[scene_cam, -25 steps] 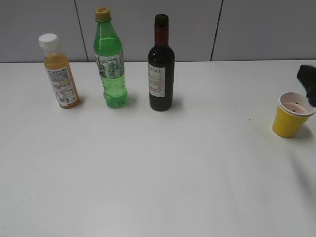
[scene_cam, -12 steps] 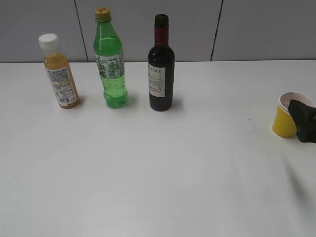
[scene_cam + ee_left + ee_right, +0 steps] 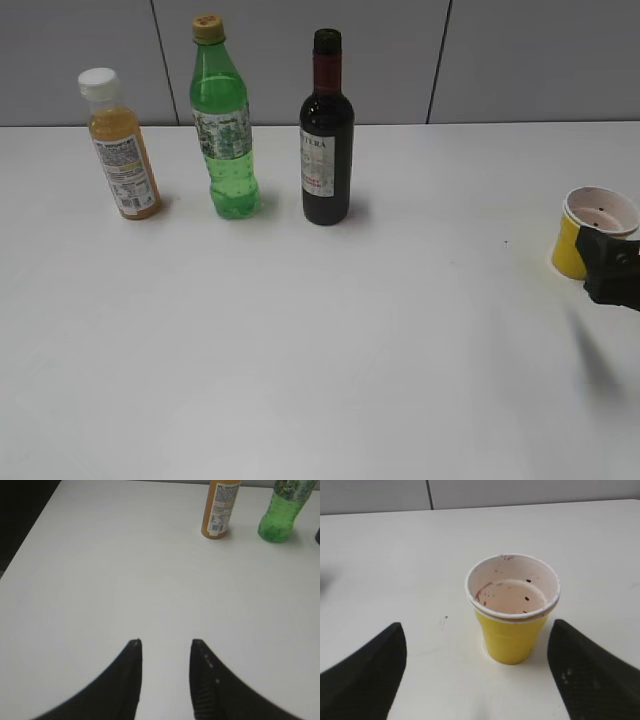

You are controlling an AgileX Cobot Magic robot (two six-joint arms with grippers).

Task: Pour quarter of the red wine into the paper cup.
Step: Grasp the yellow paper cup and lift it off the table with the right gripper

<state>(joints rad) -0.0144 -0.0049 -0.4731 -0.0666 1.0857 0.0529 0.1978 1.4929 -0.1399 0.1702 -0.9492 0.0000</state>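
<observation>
Reaching for the cup looks like the step in hand. Nearest the right wrist camera, the right gripper (image 3: pixel 475 672) is spread wide, its black fingers either side of the small yellow paper cup (image 3: pixel 511 610), not touching. Next it should advance and close gently. The left gripper (image 3: pixel 165 647), slightly parted, holds nothing. Farther back stands the dark glass red wine bottle (image 3: pixel 326 130).
</observation>
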